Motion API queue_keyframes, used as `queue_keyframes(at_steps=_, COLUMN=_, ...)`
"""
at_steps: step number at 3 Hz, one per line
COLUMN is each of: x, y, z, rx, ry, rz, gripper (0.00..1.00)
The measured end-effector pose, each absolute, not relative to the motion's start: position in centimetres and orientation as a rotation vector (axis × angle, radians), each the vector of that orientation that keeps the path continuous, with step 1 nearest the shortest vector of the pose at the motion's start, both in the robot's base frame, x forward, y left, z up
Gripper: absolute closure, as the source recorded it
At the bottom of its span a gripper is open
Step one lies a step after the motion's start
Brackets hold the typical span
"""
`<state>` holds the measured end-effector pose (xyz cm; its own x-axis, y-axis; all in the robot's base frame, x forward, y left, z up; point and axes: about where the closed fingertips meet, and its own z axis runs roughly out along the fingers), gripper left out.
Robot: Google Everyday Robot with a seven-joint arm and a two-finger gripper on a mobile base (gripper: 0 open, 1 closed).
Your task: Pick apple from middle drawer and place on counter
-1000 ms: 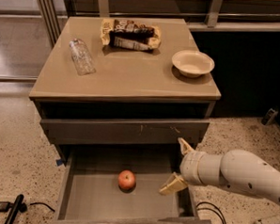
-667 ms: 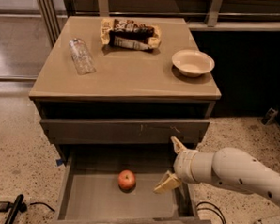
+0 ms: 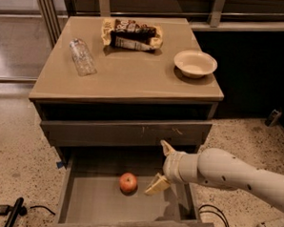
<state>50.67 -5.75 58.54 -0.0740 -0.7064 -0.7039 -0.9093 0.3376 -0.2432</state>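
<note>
A small red apple (image 3: 128,182) lies on the grey floor of the pulled-out middle drawer (image 3: 90,198), near its centre. My gripper (image 3: 161,168) reaches in from the right on a white arm and hangs open just right of the apple, apart from it, one fingertip (image 3: 167,147) up and the other down near the drawer floor. The tan counter (image 3: 129,76) tops the cabinet above.
On the counter lie a clear plastic bottle (image 3: 82,57) on its side, a snack bag (image 3: 132,34) at the back, and a white bowl (image 3: 195,64) at the right. A shut drawer front with pale scratches (image 3: 126,132) sits above the open drawer. Cables lie on the speckled floor.
My gripper has moved left inside the drawer, closer to the apple. The apple has not moved.
</note>
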Motion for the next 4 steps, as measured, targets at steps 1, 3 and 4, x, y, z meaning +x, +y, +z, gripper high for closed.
queue_keyframes(at_steps=1, x=51.1, y=-4.6, z=55.7, rx=-1.447, ry=1.86, rz=0.36, gripper=0.0)
queue_keyframes(at_steps=3, x=52.5, y=-2.2, z=48.4, rx=-1.53, ry=1.856, rz=0.397, gripper=0.0)
queue_keyframes(at_steps=4, x=52.5, y=-2.1, z=48.3, rx=-1.531, ry=1.856, rz=0.399, gripper=0.0)
